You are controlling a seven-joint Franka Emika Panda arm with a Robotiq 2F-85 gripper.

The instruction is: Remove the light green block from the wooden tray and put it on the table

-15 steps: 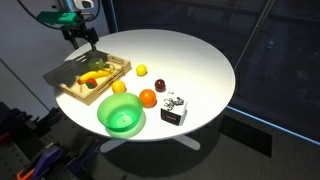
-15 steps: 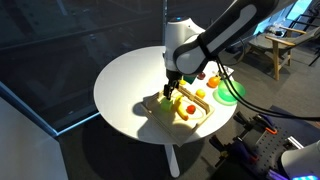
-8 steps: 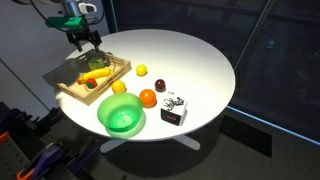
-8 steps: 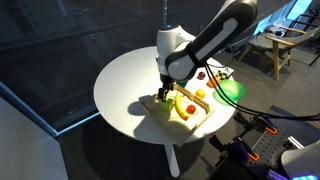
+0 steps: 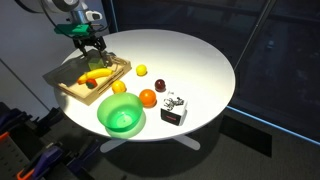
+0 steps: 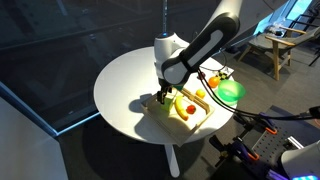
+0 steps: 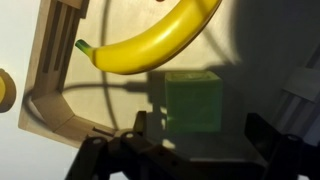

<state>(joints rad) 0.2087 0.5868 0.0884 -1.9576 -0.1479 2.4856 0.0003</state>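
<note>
Black fingers [image 7: 140, 135] at the bottom edge of the wrist view, spread wide, nothing gripped. Light green block [image 7: 193, 100] sits just beyond them, centred in the gap, flat on the floor of the wooden tray [image 7: 48, 75] and in shadow. Whether either finger touches it: cannot tell. Banana [image 7: 150, 40] lies above the block in the frame, curving from centre-left to top right, near the block but apart. Tray's rounded corner wall at left; white bench [image 7: 18, 25] outside it, upper left.

In an exterior view, fingers [image 5: 92, 47] are low over the far end of the tray [image 5: 70, 92], upper left of frame; the block is visible between them. Banana [image 5: 97, 76] shows in the tray. On the bench [image 5: 195, 55] outside the tray: bright green bowl [image 5: 121, 118] nearest the camera, then black-and-white box [image 5: 175, 110], orange [image 5: 148, 97], yellow fruit [image 5: 119, 87] just beside the tray, dark fruit [image 5: 160, 87], second yellow fruit [image 5: 141, 70].

In an exterior view, arm [image 6: 200, 45] reaches in from upper right; fingers [image 6: 162, 97] are down at the tray's [image 6: 195, 118] left end, with the bowl [image 6: 227, 88] behind at right.
</note>
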